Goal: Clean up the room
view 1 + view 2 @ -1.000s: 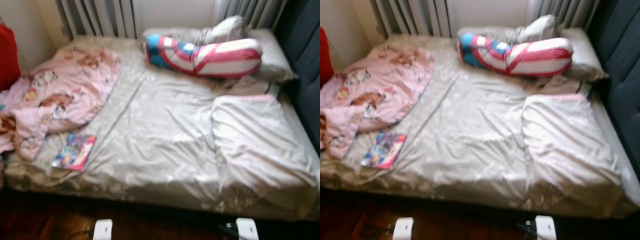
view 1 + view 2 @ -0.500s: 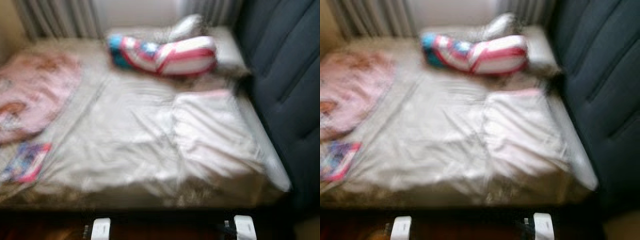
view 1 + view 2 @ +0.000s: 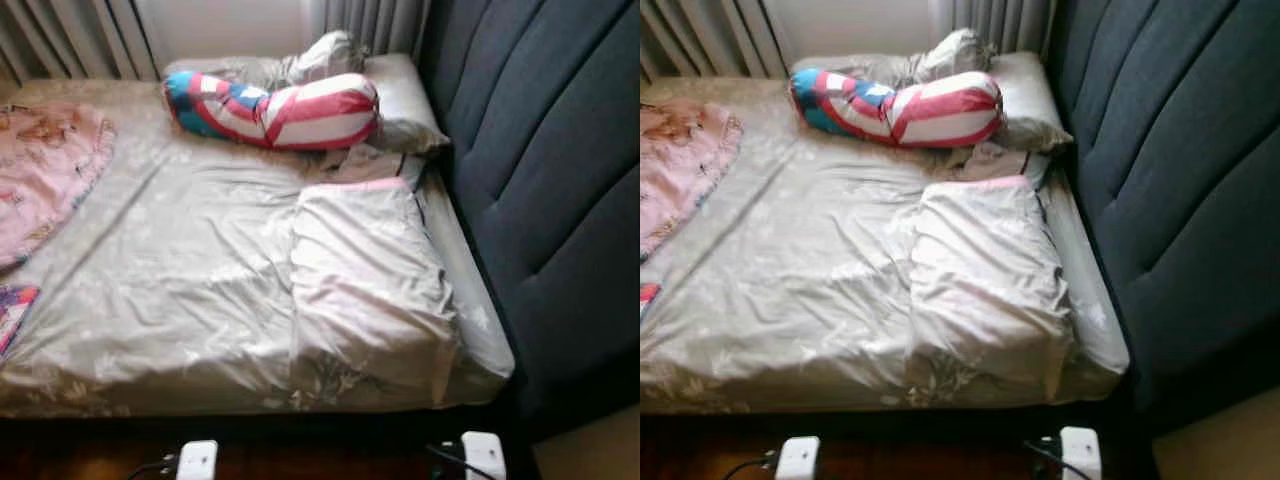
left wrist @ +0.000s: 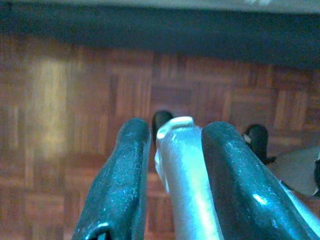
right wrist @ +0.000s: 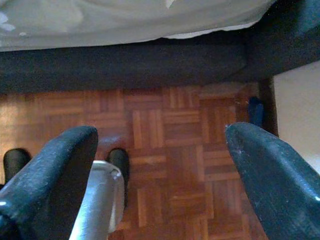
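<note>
One bed [image 3: 200, 300], two pillows [image 3: 270, 105] [image 3: 400, 100], one pink blanket [image 3: 45, 170].

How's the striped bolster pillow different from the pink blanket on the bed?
The striped bolster pillow is plump and tube-shaped, while the pink blanket lies flat and rumpled. The pillow has bold red, white and blue stripes; the blanket is pale pink with small printed pictures. The pillow sits near the dark headboard, the blanket on the far side from it. Both rest on the grey sheet.
</note>
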Robot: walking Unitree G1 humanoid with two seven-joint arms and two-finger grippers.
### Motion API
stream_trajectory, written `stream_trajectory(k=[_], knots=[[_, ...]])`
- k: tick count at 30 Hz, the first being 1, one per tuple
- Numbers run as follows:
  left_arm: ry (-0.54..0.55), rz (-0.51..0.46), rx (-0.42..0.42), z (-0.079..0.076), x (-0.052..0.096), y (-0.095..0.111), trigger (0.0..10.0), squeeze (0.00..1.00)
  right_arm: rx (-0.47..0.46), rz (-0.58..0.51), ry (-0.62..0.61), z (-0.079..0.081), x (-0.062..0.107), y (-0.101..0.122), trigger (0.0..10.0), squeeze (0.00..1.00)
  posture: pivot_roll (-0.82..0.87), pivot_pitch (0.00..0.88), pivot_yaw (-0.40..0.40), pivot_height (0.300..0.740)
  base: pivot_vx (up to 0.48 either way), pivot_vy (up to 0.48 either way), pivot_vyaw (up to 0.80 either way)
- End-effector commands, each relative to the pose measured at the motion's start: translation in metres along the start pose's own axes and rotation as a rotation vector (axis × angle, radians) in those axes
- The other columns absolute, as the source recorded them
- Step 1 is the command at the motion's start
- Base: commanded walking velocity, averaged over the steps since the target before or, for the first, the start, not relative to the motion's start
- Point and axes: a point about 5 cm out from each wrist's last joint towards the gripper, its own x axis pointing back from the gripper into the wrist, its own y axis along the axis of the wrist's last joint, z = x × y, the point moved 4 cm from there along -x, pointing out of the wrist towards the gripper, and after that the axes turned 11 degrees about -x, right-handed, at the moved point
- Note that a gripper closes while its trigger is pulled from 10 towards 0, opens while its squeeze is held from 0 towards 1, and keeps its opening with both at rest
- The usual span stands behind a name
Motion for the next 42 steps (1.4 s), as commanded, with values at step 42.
stream_trajectory(k=[42], knots=[[0.030, -0.078, 0.007, 0.000, 0.003, 0.004, 10.0, 0.00, -0.018, -0.030, 0.034, -0.001, 0.003, -0.002, 10.0, 0.00, -0.04, 0.080, -0.054, 0.740, 0.000, -0.103, 0.00]])
